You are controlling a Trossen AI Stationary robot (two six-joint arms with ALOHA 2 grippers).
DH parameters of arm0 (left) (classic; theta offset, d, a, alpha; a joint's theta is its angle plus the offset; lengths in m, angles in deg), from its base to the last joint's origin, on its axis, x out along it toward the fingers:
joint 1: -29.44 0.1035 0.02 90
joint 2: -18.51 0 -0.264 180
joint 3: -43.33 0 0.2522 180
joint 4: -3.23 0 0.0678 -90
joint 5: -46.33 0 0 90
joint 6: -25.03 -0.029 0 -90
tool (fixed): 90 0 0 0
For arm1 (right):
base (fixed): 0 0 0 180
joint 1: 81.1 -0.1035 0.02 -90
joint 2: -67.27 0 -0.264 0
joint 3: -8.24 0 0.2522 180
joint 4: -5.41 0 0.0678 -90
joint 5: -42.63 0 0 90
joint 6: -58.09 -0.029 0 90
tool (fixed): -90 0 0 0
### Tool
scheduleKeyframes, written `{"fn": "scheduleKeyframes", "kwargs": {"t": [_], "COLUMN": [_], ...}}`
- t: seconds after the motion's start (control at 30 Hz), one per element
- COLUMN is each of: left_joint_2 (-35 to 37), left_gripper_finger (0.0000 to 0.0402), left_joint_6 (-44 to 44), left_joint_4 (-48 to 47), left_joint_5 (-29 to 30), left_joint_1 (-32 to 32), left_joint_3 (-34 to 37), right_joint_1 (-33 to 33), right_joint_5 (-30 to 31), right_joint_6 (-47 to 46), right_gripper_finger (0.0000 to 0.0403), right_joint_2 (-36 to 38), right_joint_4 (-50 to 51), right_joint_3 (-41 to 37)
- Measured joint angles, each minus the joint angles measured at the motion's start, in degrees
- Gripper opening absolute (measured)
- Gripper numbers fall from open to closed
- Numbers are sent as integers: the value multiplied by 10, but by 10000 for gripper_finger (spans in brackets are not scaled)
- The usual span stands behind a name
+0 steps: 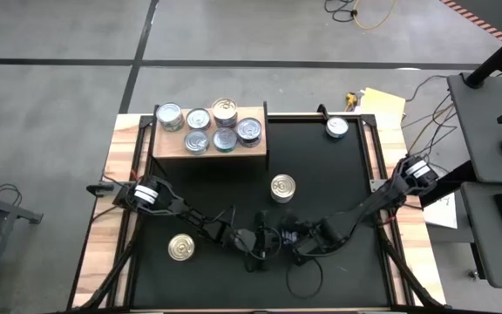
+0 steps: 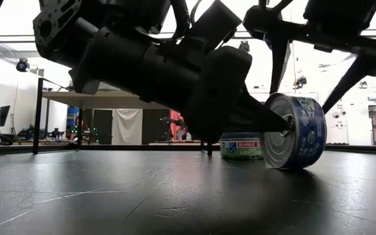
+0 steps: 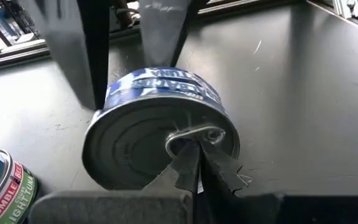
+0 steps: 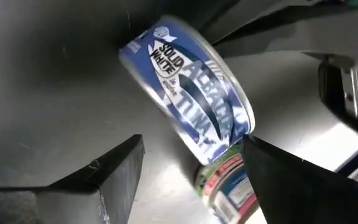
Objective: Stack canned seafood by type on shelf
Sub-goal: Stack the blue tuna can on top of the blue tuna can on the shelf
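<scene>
Left wrist view shows the left gripper pinched tight on the pull tab of a blue-labelled can standing on its edge on the black table. The right gripper faces the same can with its fingers spread wide on either side, not touching it. From above, six cans sit on the shelf, and three others lie scattered across the table.

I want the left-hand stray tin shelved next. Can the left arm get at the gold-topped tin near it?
Probably not yet: the left gripper is shut on the blue can's pull tab. The gold-topped tin itself lies unobstructed beside that arm.
</scene>
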Motion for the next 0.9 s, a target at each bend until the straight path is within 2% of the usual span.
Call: {"fn": "scheduleKeyframes", "kwargs": {"t": [0.27, 0.63, 0.9], "left_joint_2": [0, 0, 0], "left_gripper_finger": [0, 0, 0], "left_joint_6": [4, 3, -1], "left_joint_4": [-19, -31, -33], "left_joint_5": [26, 104, 106], "left_joint_1": [0, 0, 13], "left_joint_3": [-6, -6, -6], "right_joint_1": [0, -3, -4], "right_joint_5": [15, 23, 2], "right_joint_6": [116, 119, 143], "right_gripper_finger": [249, 266, 262], "right_joint_2": [-7, -4, -7], "right_joint_4": [-30, -32, -48], "right_joint_3": [0, -1, -1]}}
